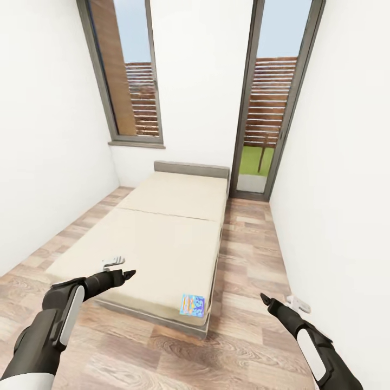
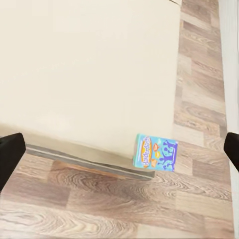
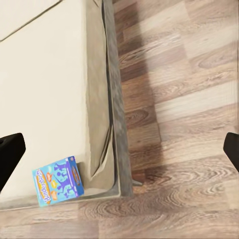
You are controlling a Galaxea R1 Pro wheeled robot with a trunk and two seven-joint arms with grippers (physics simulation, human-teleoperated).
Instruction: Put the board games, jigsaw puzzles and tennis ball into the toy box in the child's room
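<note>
I see the small blue board game (image 1: 193, 305) lying flat on the bed's (image 1: 162, 244) near right corner (at the mattress edge), between my left gripper (image 1: 130, 274) and right gripper (image 1: 264, 298), both spread and empty, well apart from it.

I am in a bedroom at home: a big cream bed (image 1: 162, 238), wood floor (image 1: 244, 254), tall windows (image 1: 127, 70) up top.

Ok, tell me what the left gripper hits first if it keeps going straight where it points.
Probably the bed: the left gripper points at the mattress edge, left of the small blue board game. Depth is uncertain.
</note>
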